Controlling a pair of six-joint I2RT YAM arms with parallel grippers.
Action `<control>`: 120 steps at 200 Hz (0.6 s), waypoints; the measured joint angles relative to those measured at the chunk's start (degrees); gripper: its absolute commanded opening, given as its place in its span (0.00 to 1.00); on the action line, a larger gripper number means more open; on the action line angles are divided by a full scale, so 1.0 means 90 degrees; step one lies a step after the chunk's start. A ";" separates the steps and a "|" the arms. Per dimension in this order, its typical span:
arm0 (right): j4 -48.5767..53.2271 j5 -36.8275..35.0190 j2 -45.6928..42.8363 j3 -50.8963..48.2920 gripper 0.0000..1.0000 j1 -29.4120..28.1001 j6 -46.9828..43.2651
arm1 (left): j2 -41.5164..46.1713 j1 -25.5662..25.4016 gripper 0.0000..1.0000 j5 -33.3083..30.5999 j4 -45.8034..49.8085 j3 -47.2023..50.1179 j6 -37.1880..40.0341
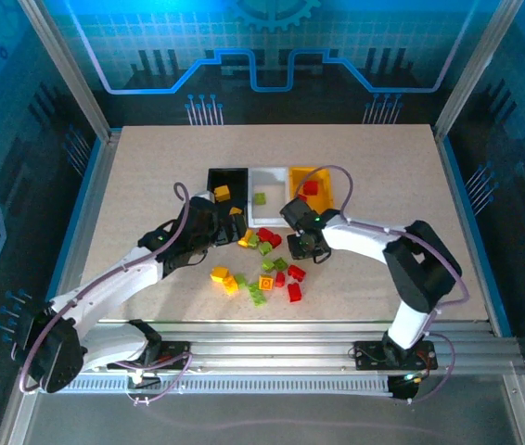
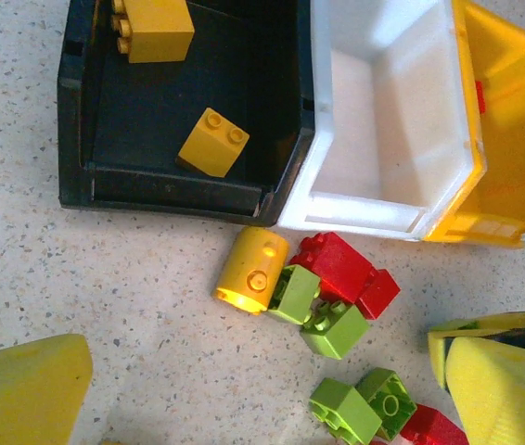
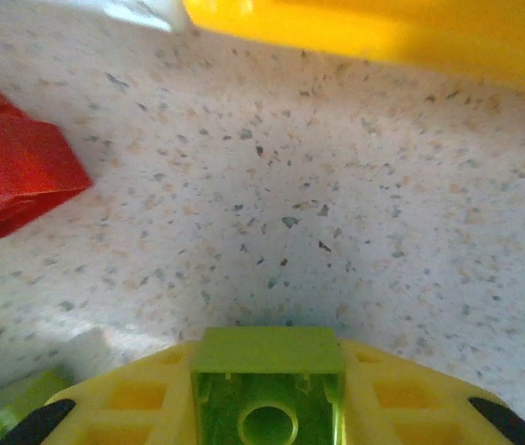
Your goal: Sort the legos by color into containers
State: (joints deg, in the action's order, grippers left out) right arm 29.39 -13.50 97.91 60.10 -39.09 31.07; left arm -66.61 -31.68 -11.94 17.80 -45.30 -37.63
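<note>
Cut off by the left wrist view's top edge: black bin (image 2: 82,176), upper yellow brick (image 2: 151,28). Blurred and cropped at the right wrist view's borders: yellow bin (image 3: 383,32), red brick (image 3: 12,176), green brick (image 3: 267,389), lower part past the bottom edge.

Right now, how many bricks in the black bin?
2. One yellow brick by the black bin's left wall, a second yellow brick tilted near its near wall. Far end cropped in the wrist view; more may be hidden.

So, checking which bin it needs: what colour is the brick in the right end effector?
Lime green brick; clearest in the right wrist view.
</note>
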 measured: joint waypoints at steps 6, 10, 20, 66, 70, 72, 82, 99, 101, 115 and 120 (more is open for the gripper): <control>0.0010 0.0002 -0.0175 0.0010 0.31 -0.0002 -0.0046 | 0.0034 0.0000 0.99 -0.0005 0.0000 0.0012 0.0000; 0.0024 0.0005 -0.0282 0.0024 0.31 -0.0002 -0.0075 | 0.0058 0.0000 0.99 -0.0015 0.0015 0.0019 -0.0002; 0.0097 0.0024 -0.0534 0.0165 0.31 -0.0010 -0.0182 | 0.0136 0.0000 0.99 -0.0024 0.0034 0.0056 -0.0019; 0.0168 0.0070 -0.0129 0.2101 0.35 -0.0044 -0.0503 | 0.0549 0.0000 0.99 -0.0073 0.0136 0.0391 -0.0170; 0.0175 0.0063 0.0005 0.2300 0.35 -0.0044 -0.0529 | 0.0578 0.0000 0.99 -0.0073 0.0158 0.0420 -0.0175; 0.0160 0.0056 0.0087 0.2409 0.35 -0.0044 -0.0542 | 0.0595 0.0000 0.99 -0.0075 0.0168 0.0435 -0.0175; 0.0187 0.0046 0.0503 0.2905 0.35 -0.0044 -0.0602 | 0.0663 0.0000 0.99 -0.0075 0.0216 0.0474 -0.0192; 0.0291 0.0000 0.1367 0.3803 0.35 -0.0024 -0.0661 | 0.0750 0.0000 0.99 -0.0078 0.0296 0.0481 -0.0243; 0.0306 0.0002 0.1447 0.3876 0.35 -0.0024 -0.0665 | 0.0763 0.0000 0.99 -0.0075 0.0301 0.0481 -0.0265; 0.0437 -0.0002 0.2098 0.4464 0.36 0.0010 -0.0680 | 0.0850 0.0000 0.99 -0.0075 0.0301 0.0517 -0.0313; 0.0512 -0.0002 0.2322 0.4660 0.36 0.0022 -0.0680 | 0.0882 0.0000 0.99 -0.0073 0.0306 0.0544 -0.0330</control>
State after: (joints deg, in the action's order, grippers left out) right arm 34.00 -13.52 118.80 102.04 -38.89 24.95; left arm -58.67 -31.68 -12.60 20.56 -40.40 -40.60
